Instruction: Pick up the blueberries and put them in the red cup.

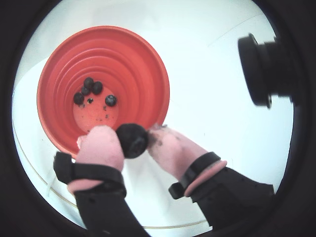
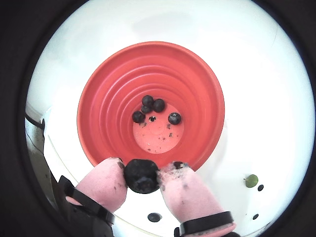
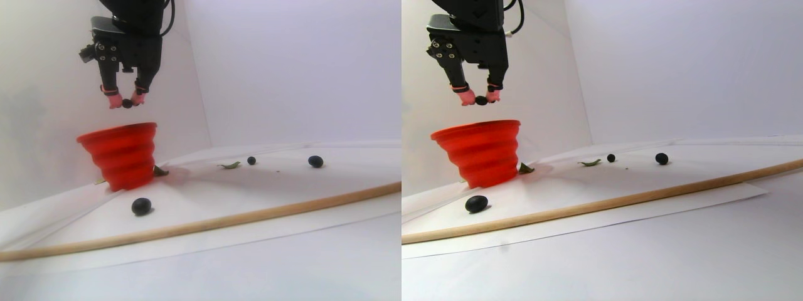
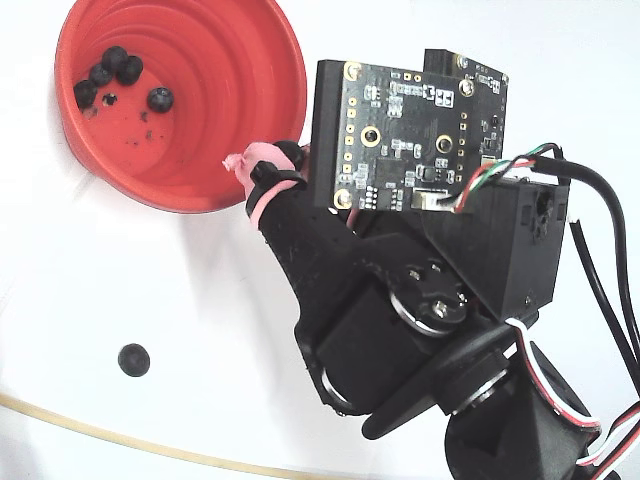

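My gripper [image 1: 132, 139] is shut on a dark blueberry [image 1: 132, 140], pinched between the two pink fingertips. It hangs just above the near rim of the red cup [image 1: 133, 64], as the stereo pair view shows [image 3: 127, 102]. The other wrist view shows the same berry [image 2: 142, 175] at the rim of the cup [image 2: 113, 98]. Several blueberries [image 2: 158, 104] lie on the cup's bottom among dark specks; they also show in the fixed view [image 4: 115, 57]. Loose berries lie on the white sheet: one in front of the cup [image 3: 142, 205] and two farther right [image 3: 315, 161].
A long wooden stick [image 3: 251, 216] lies across the sheet in front of the cup. Small green leaves lie beside the cup [image 3: 229, 165] and in a wrist view [image 2: 252, 180]. A black camera body [image 1: 261, 69] juts in at the right. A white wall stands behind the cup.
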